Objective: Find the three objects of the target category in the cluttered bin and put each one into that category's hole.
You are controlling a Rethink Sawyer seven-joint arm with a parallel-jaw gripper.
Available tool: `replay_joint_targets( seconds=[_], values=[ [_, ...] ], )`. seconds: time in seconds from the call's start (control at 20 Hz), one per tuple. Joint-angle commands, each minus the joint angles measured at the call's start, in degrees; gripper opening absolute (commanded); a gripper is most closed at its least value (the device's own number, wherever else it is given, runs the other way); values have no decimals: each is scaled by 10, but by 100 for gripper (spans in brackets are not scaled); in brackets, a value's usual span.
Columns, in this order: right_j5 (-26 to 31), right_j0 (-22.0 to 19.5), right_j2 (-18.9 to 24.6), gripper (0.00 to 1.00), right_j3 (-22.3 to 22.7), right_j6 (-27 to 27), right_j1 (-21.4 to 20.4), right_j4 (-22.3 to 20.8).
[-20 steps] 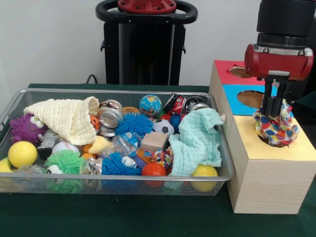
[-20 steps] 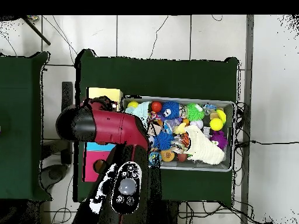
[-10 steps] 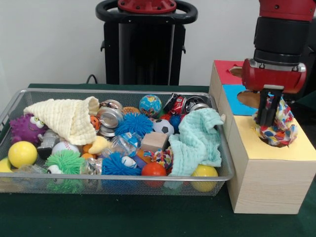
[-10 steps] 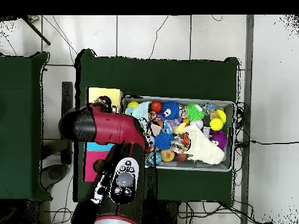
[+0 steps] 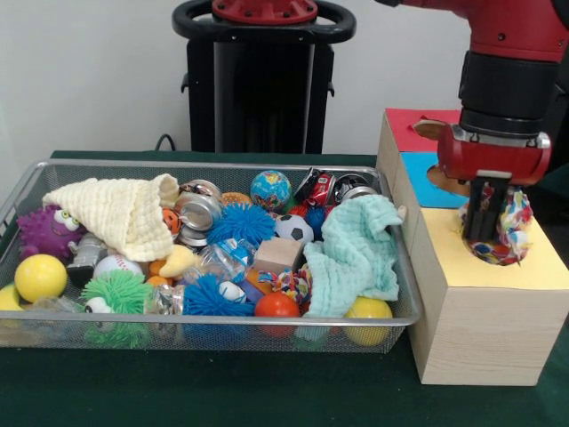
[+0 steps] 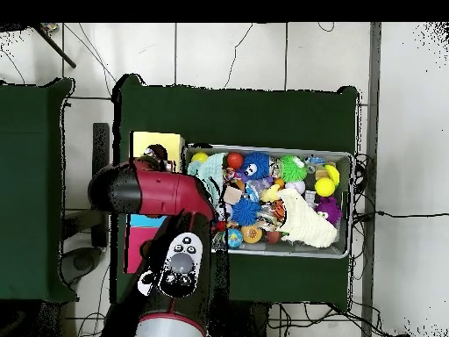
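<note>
Front view: the gripper (image 5: 485, 233) is down at the yellow hole of the wooden box (image 5: 484, 302), fingers clenched on the multicoloured cloth (image 5: 508, 233), which bunches at the hole's mouth; beside it, the wire bin (image 5: 209, 331) sits packed with toys.

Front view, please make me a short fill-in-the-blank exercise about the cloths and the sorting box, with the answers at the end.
1. The pincer pushes the multicoloured spotted cloth into the hole in the box section whose top is coloured ____.
2. The mint green waffle cloth drapes over the ____ side wall of the wire mesh bin.
3. The cream waffle cloth lies at the ____ end of that bin.
4. The box section with the blue top lies between the yellow one and the ____ one.

Missing words: yellow; right; left; red
</note>
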Motion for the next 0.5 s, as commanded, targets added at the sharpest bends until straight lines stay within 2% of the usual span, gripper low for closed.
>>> replay_joint_targets(
  seconds=[0.05,0.5],
  values=[
    [-9,3,22,0,-17,138,50,24],
    [-18,13,15,0,-21,147,60,32]
  ],
)
